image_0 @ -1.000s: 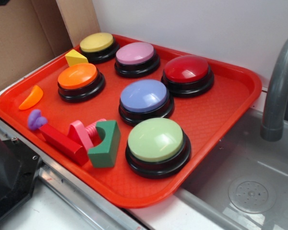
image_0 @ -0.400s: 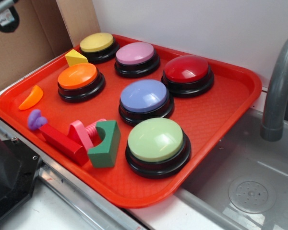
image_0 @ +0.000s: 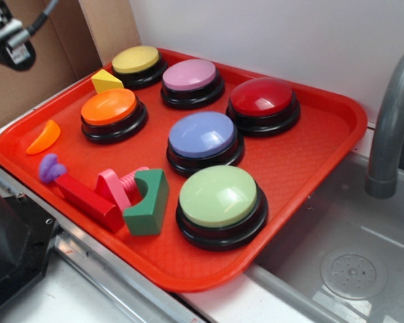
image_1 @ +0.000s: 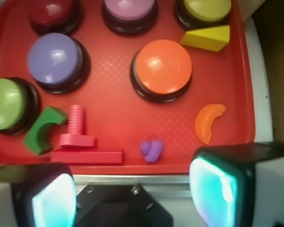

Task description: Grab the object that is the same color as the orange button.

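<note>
On the red tray (image_0: 323, 145), taking the orange button (image_0: 110, 108) as landmark and reading left to right in the exterior view: orange crescent piece (image_0: 44, 137), flat, lying apart from the button's left side near the tray's left rim, nothing on or against it; purple knobbly piece (image_0: 51, 167), nearer the front edge than the button; red bar (image_0: 87, 200) with pink screw (image_0: 121, 185) and green arch block (image_0: 148, 202), grouped in front of the button; yellow wedge (image_0: 106, 81), just behind the button; yellow-topped button (image_0: 136, 62), behind it; pink-topped (image_0: 190, 76), blue-topped (image_0: 203, 136), green-topped (image_0: 219, 197) and red-topped (image_0: 261, 98) buttons, all to its right. Gripper (image_1: 132, 194): high above the tray's left corner, well clear of everything; in the wrist view its two pads (image_1: 213, 191) stand wide apart with nothing between them, framing the tray's near edge, the crescent (image_1: 209, 121) just beyond the right pad. Step judged: approach, grasp not yet begun. Next move calls for centring over the crescent, descending to the tray surface and closing across the thin piece's short width, keeping off the rim and the orange button. Markings: a whitish label on the gripper, no legible writing anywhere.
</note>
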Robot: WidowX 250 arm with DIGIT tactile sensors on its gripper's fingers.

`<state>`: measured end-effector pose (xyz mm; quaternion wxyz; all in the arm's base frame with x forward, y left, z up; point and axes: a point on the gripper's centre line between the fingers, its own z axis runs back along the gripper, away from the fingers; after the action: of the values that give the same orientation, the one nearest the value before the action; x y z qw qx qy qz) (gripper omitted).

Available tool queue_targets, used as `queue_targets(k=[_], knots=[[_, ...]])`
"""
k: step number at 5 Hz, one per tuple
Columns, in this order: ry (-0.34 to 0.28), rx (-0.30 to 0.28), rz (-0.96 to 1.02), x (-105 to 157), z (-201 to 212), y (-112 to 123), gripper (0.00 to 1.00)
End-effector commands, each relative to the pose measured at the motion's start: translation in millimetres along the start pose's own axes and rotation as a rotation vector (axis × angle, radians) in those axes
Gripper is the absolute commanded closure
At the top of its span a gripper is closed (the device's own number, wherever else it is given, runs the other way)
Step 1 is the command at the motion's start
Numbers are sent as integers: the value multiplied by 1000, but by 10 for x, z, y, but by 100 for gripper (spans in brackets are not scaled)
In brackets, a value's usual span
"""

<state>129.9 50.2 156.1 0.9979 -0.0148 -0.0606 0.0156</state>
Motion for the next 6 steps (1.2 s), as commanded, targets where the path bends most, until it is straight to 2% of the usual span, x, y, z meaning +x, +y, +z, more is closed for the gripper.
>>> queue_targets(k=[1,2,3,4,6], knots=[[-29,123,77,1,-395,468,0],[-58,146,95,-3,-523,615,0],[-62,148,147,-13,-735,832,0],[-41,166,187,3,-942,942,0],[-16,167,191,8,-1229,980,0]])
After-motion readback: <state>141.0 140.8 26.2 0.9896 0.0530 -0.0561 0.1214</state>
